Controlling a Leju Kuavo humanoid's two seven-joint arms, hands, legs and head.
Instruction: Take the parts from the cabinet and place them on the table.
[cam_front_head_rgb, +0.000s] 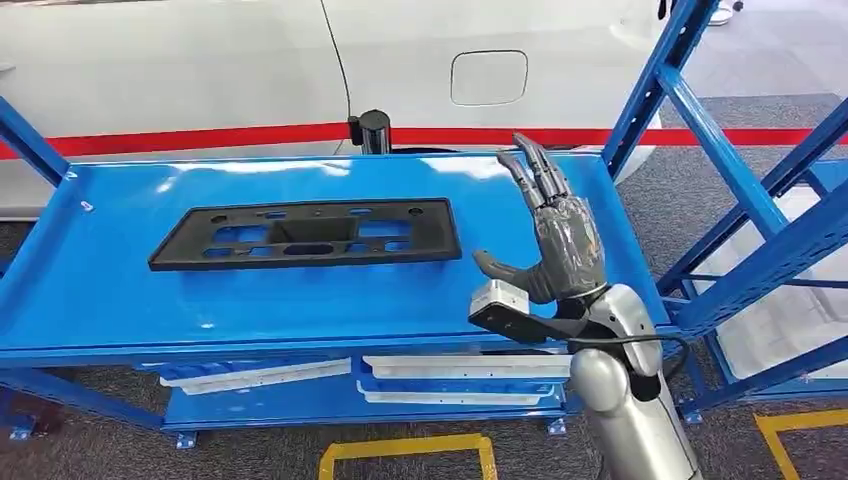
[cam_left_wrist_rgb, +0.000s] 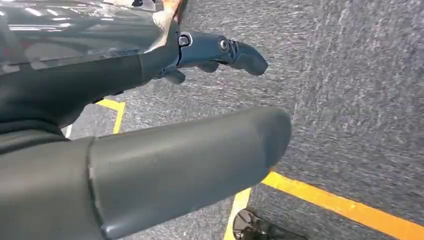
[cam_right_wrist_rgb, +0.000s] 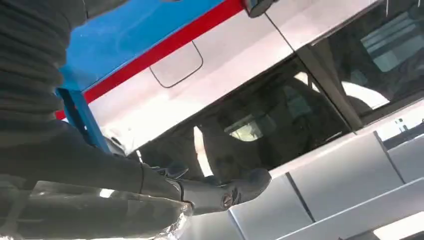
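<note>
A flat black plastic part (cam_front_head_rgb: 310, 232) with several cut-outs lies on the blue table top (cam_front_head_rgb: 120, 290), left of centre. My right hand (cam_front_head_rgb: 555, 235) hovers over the table's right end, to the right of the part and apart from it, fingers straight and spread, thumb out, holding nothing. In the right wrist view the right hand (cam_right_wrist_rgb: 150, 185) stretches toward a white car with nothing in it. My left hand (cam_left_wrist_rgb: 165, 130) hangs over grey carpet, thumb and fingers apart, nothing in it.
A white car (cam_front_head_rgb: 420, 60) with a red barrier belt strung in front of it stands behind the table. A blue rack (cam_front_head_rgb: 740, 190) rises at the right. White panels (cam_front_head_rgb: 460, 368) lie on the lower shelf. Yellow floor tape (cam_front_head_rgb: 400, 445) marks the carpet in front.
</note>
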